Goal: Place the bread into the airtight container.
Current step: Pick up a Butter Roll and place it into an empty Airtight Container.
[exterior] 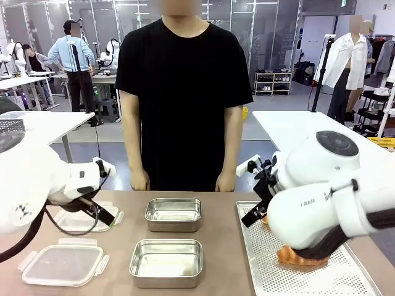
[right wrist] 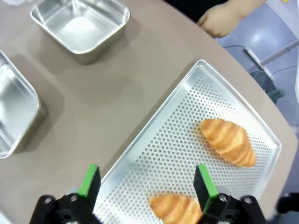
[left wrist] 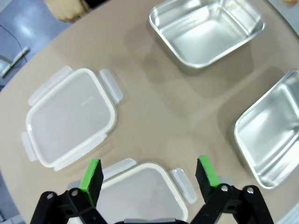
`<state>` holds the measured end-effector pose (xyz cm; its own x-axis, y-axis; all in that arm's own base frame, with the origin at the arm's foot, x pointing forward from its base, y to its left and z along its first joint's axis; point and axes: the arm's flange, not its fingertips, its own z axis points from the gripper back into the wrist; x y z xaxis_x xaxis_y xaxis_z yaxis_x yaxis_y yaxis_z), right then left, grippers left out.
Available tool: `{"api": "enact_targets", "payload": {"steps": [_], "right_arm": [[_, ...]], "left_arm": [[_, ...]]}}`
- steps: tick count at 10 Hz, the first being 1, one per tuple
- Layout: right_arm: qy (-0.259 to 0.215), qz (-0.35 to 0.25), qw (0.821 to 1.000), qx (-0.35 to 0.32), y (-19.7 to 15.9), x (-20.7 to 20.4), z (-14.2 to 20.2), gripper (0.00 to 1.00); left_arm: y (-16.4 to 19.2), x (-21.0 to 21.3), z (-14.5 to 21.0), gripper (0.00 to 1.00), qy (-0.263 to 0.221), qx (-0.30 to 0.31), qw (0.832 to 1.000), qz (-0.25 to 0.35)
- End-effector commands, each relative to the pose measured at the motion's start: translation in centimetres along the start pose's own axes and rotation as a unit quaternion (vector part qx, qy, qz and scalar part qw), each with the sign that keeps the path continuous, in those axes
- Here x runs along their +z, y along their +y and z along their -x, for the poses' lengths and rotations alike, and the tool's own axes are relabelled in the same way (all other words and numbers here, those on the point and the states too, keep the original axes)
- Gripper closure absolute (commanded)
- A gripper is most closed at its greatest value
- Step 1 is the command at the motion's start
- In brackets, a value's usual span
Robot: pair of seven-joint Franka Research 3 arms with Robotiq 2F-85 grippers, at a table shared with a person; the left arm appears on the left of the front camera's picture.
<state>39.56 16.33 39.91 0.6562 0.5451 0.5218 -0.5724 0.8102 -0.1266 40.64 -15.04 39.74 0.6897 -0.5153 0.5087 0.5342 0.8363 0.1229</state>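
Two golden croissants lie on a perforated metal tray [right wrist: 187, 116]: one bread [right wrist: 229, 140] near the tray's far side and another [right wrist: 175, 209] close under my right gripper [right wrist: 147, 182], which hangs open above the tray with nothing in it. In the front view my right arm hides most of one bread [exterior: 300, 257]. Two clear plastic lids with clip flaps sit at the table's left, one [left wrist: 70, 116] farther off and one [left wrist: 140, 193] directly below my left gripper [left wrist: 149, 175], which is open and empty.
Two steel containers [exterior: 173, 213] [exterior: 166, 262] stand in the middle of the table, between the plastic lids and the tray. The person stands at the far edge with both hands [exterior: 140, 182] [exterior: 225, 182] resting near it.
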Motion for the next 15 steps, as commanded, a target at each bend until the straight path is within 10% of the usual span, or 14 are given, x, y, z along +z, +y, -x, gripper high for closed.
{"api": "enact_targets", "payload": {"steps": [1,8,15], "right_arm": [[-0.021,-0.040,0.999,0.013,-2.9,8.0,-2.7,0.00],[-0.024,-0.070,0.997,0.007,-8.8,37.6,-3.1,0.00],[-0.062,-0.028,0.997,-0.031,-11.5,45.0,2.9,0.00]], "left_arm": [[2.2,7.4,-3.8,0.00,0.003,0.028,0.999,0.033],[8.3,38.7,-6.2,0.00,-0.095,0.079,0.989,0.080],[10.8,46.0,-0.5,0.00,-0.161,0.112,0.979,0.053]]}}
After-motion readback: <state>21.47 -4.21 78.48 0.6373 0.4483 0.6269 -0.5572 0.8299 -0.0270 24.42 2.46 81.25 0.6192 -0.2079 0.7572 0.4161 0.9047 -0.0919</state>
